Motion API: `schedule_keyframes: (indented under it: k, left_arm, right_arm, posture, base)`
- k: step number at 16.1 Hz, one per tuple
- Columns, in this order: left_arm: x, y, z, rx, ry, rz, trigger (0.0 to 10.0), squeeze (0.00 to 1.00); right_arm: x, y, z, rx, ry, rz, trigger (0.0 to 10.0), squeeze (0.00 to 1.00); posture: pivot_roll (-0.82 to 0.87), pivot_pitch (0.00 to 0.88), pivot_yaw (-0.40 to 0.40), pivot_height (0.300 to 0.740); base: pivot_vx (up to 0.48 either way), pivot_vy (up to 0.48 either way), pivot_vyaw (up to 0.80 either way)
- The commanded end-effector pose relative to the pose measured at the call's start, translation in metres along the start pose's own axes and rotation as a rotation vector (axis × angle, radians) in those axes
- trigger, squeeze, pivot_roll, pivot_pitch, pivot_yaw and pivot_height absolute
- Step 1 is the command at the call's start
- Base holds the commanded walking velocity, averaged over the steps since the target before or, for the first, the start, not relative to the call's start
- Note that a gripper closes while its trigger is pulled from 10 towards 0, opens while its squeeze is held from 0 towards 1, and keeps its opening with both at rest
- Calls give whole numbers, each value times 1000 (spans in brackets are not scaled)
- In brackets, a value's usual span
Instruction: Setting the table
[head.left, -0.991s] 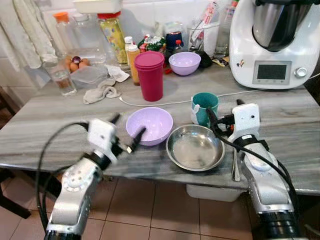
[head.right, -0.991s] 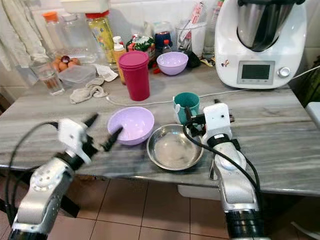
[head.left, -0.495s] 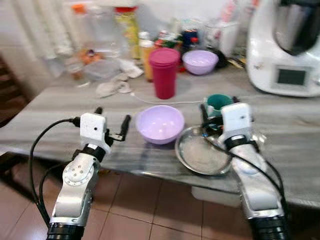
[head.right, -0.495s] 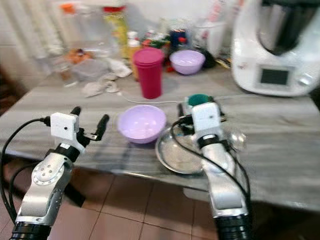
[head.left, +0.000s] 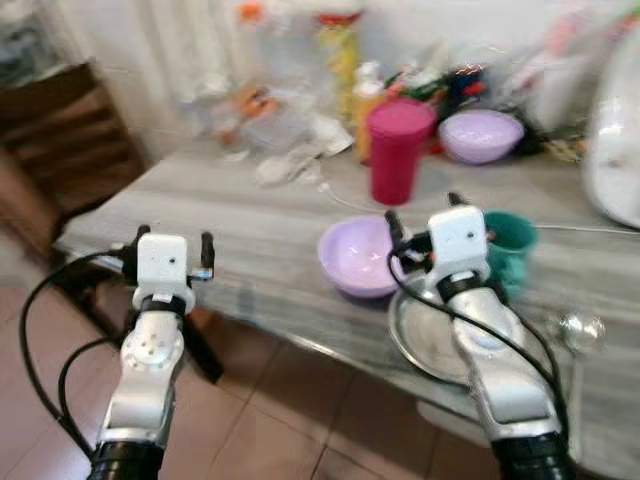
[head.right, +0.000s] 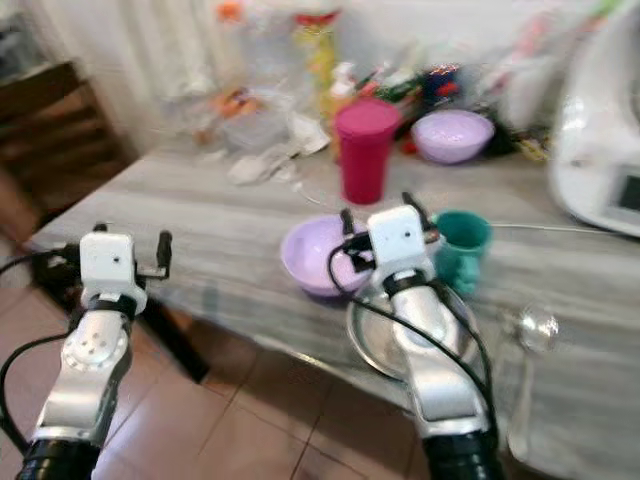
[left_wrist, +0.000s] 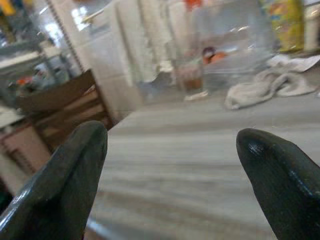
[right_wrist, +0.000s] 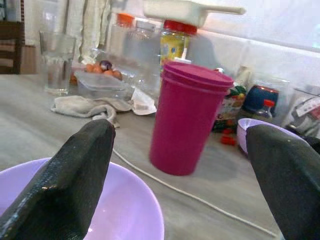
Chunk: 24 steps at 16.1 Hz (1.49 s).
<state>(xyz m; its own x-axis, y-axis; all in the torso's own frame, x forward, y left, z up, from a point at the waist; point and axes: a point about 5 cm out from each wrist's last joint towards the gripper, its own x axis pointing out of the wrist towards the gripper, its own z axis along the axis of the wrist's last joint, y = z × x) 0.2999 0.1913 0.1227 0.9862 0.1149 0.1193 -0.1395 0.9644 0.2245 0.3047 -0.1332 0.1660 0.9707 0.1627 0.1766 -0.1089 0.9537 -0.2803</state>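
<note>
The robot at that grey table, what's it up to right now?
Nothing is being held. The right gripper is open, raised over the near lilac plastic bowl and the round steel dish, facing the tall magenta lidded tumbler. The left gripper is open too, over the bare near corner of the grey streaked table. A teal mug stands beside the right arm.

Appliance: white machine (head.right: 610, 150) at the tabletop's right end, blurred.
Cloth: crumpled rag (right_wrist: 85, 106) on the tabletop (head.left: 230, 225), near a thin white cable (right_wrist: 190, 196).
Bottles: clear and yellow ones (right_wrist: 172, 42) along the tiled wall.
Box: clear tub of eggs (right_wrist: 100, 82).
Chair: dark wooden one (head.left: 70, 140), left.
Floor: brown tiles (head.left: 270, 430).
</note>
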Motion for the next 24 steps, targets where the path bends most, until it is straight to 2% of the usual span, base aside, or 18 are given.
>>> schedule_keyframes:
  k: [1, 6, 14, 22, 23, 24]
  left_arm:
    - [0, 7, -7, 26, 22, 27, 10000, 0]
    - [-3, 6, -19, 62, 48, 73, 10000, 0]
    - [-5, 8, -24, 55, 58, 109, 10000, 0]
    - [-5, 6, -33, 28, 109, 122, 10000, 0]
    - [-5, 6, -33, 25, 112, 121, 10000, 0]
    - [-5, 6, -34, 22, 115, 120, 10000, 0]
  right_arm:
    - [1, 9, 5, 12, -11, 32, 10000, 427]
    - [-1, 18, 1, 21, -2, 72, 10000, 424]
    - [0, 23, 3, 19, -13, 114, 10000, 424]
    - [-2, 23, 0, 34, 3, 116, 10000, 416]
    - [-2, 23, -1, 41, 6, 113, 10000, 392]
    - [-2, 22, -1, 52, 8, 107, 10000, 278]
  posture:
    - [-221, 0, 81, 740]
    - [-215, 0, 77, 740]
    - [-207, 0, 65, 740]
    - [-215, 0, 70, 740]
    - [-215, 0, 69, 740]
    - [-214, 0, 68, 740]
  base:
    - [0, 0, 800]
    - [0, 0, 800]
    - [0, 0, 800]
    - [0, 0, 800]
    - [0, 0, 800]
    - [0, 0, 800]
